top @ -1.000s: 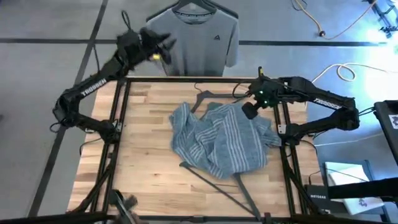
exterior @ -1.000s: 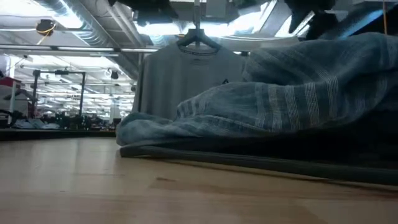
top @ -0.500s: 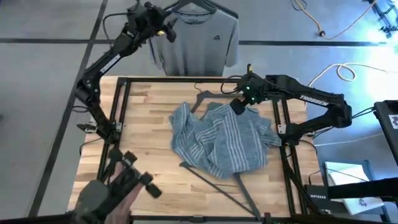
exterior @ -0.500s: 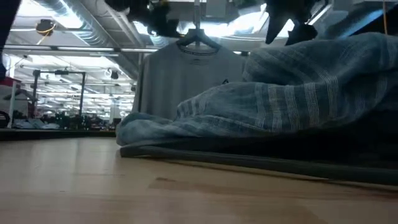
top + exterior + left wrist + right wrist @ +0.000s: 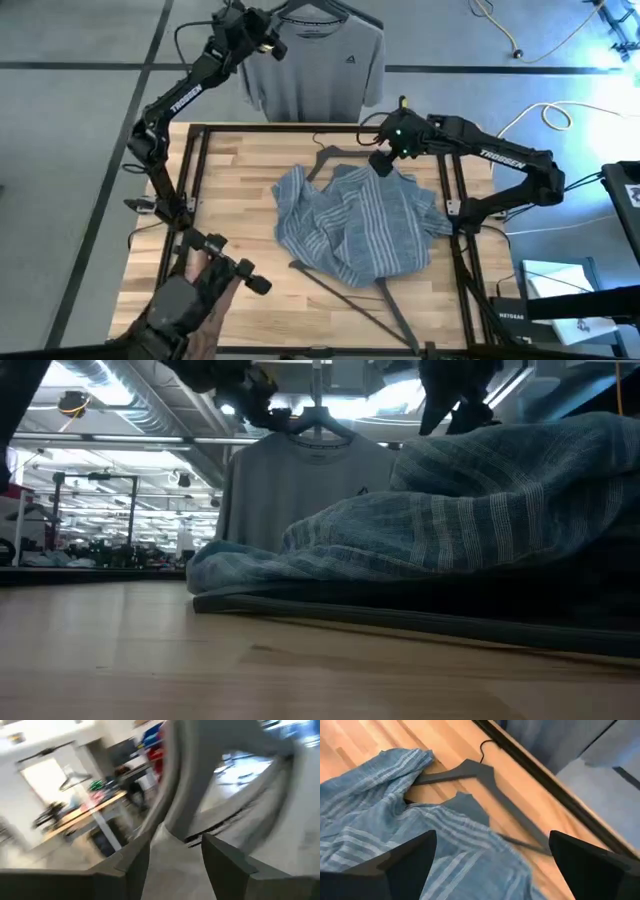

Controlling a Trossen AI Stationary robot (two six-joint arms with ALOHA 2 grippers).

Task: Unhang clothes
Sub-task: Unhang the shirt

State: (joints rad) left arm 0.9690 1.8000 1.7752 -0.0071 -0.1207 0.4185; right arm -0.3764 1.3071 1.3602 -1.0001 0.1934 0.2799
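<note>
The plain grey T-shirt (image 5: 315, 70) hangs from a dark hanger (image 5: 318, 425) beyond the table's far edge. My left gripper (image 5: 268, 40) is open at the T-shirt's left shoulder. In the left wrist view, blurred grey cloth (image 5: 185, 795) lies ahead of the gripper (image 5: 175, 862). The blue-grey striped shirt (image 5: 350, 225) lies crumpled on the middle of the table. A dark hanger (image 5: 470, 772) sticks out from under its far edge. My right gripper (image 5: 383, 163) hovers open over that far edge, touching nothing. My left gripper stands with its open fingers (image 5: 135, 865) at the grey T-shirt's left shoulder (image 5: 175, 820), coming from the table's left side. I cannot tell whether the fingers touch the cloth, because the view is blurred.
A person's gloved hand (image 5: 185, 305) holding a dark tool reaches in over the table's near left corner. A second dark hanger (image 5: 350, 300) lies at the striped shirt's near edge. A black frame (image 5: 195, 170) runs along the table's sides.
My left gripper has risen and gone toward the far edge, up to the grey T-shirt's left shoulder. My right gripper has moved toward the table's left and a little toward the far edge, over the striped shirt. A person's hand has come in at the near left corner.
</note>
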